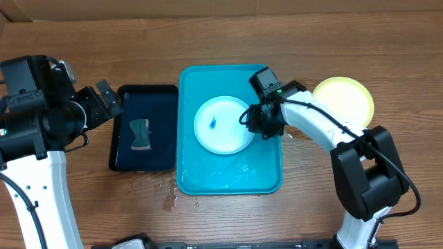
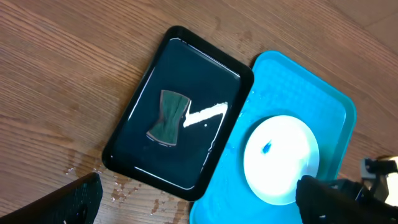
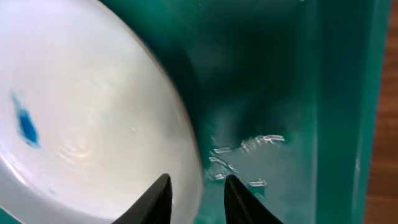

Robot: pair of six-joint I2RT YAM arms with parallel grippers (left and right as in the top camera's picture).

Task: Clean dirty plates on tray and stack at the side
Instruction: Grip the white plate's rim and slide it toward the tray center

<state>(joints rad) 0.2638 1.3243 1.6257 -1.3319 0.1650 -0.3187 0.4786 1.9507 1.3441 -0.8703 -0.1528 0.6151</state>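
A pale round plastic plate (image 1: 223, 125) with a blue smear lies mid-tray on the turquoise rectangular plastic tray (image 1: 201, 181). The right gripper (image 3: 198, 182), fingers slightly parted, straddles the plate's rim nearest the tray's right edge. The plate is likely light, stiff and wet-slippery; pinch it at the rim.

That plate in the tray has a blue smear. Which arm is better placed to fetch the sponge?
Left. The left gripper, open, hovers beside the black tray holding the sponge; the right gripper straddles the rim of the plate on the turquoise tray.

— How was the left gripper (image 1: 109, 99)?
— Spread wide; the left arm (image 1: 43, 181) stood at its own side.
— And the right gripper (image 3: 196, 200)?
— Fingers parted narrowly; the right arm (image 1: 320, 126) reached inward.
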